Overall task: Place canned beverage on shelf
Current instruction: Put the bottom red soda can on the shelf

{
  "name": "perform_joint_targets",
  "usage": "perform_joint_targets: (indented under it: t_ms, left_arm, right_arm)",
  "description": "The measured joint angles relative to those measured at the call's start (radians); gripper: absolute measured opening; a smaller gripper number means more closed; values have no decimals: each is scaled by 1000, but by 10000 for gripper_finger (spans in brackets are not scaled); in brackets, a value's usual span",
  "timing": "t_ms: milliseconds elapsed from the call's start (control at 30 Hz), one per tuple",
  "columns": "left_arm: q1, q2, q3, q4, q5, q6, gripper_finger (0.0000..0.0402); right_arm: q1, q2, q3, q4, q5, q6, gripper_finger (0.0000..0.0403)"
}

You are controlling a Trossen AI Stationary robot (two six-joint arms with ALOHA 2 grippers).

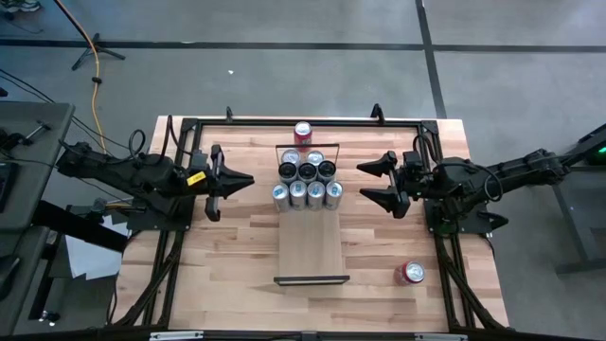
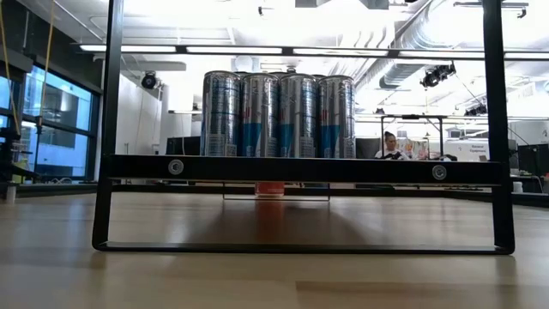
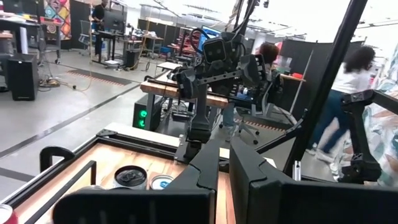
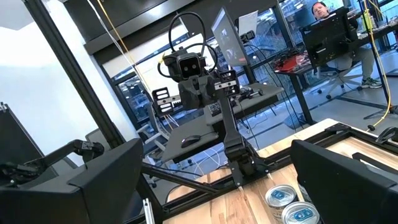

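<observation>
**No legible text in any view**

The tall silver-and-blue drink cans (image 2: 277, 115) show coloured panels, but no lettering on them can be made out. The red-topped can (image 1: 409, 273) lying on the pale wooden counter (image 1: 227, 265) likewise shows no readable print.

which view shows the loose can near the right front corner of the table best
The high view: the lone can lies fully visible on the tabletop, well apart from the shelf. The low view and both wrist views don't show it; they catch only other cans, on or behind the shelf.
</observation>
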Motion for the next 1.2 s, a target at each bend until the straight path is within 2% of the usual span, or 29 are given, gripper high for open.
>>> perform_joint_targets:
  t_ms: [133, 300, 567, 800, 967, 1200]
  left_arm:
    - [0, 0, 0, 0, -29, 0, 13]
    - [0, 0, 0, -1, -31, -9, 55]
    - [0, -6, 0, -43, -31, -133, 179]
    - [0, -23, -1, -133, -98, -254, 271]
    - [0, -27, -1, -129, -97, -247, 298]
    - [0, -27, -1, -128, -97, -227, 299]
  right_arm:
    - [0, 0, 0, -6, 0, 0, 394]
    - [0, 0, 0, -23, 0, 39, 394]
    - [0, 0, 0, -41, 0, 44, 394]
    - [0, 0, 0, -43, 0, 42, 394]
    - [0, 0, 0, -44, 0, 42, 394]
    - [0, 0, 0, -44, 0, 43, 394]
